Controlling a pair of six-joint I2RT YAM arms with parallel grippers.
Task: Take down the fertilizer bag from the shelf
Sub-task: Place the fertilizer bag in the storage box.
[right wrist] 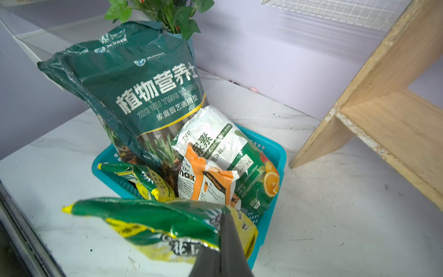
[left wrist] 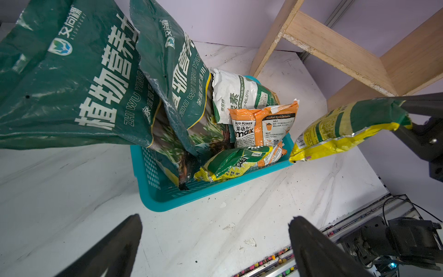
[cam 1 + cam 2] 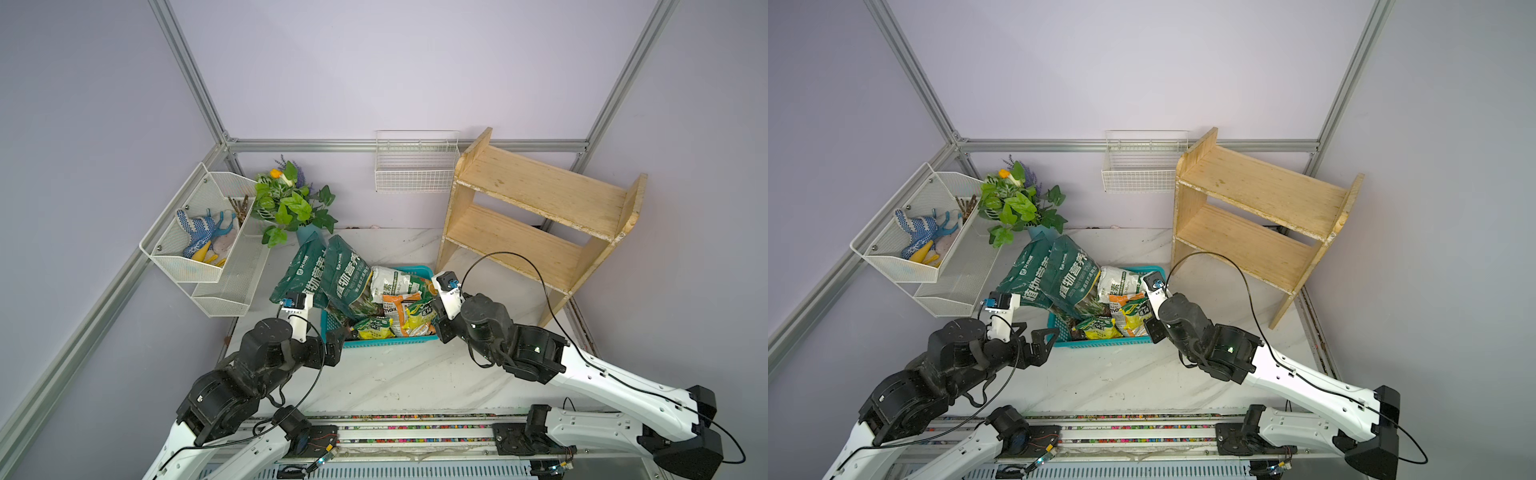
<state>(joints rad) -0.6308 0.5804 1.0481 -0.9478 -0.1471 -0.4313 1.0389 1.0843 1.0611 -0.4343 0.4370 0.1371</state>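
Note:
The wooden shelf (image 3: pixel 536 195) (image 3: pixel 1258 191) stands at the back right, and both of its tiers are bare. My right gripper (image 1: pixel 224 215) is shut on one end of a green-and-yellow fertilizer bag (image 1: pixel 155 223) (image 2: pixel 347 127) (image 3: pixel 419 318). The bag hangs over the front right corner of the teal basket (image 3: pixel 386 343) (image 2: pixel 215 191). My left gripper (image 2: pixel 215 219) (image 3: pixel 1044 343) is open and holds nothing, just off the basket's front left corner above the tabletop.
The basket holds two tall dark green soil bags (image 3: pixel 345 278), a white bag (image 2: pixel 239 93), an orange bag (image 2: pixel 261 124) and another green-yellow bag (image 3: pixel 374 328). A potted plant (image 3: pixel 291 203), a white mesh rack (image 3: pixel 208 245) and a wire wall basket (image 3: pixel 415 166) line the back.

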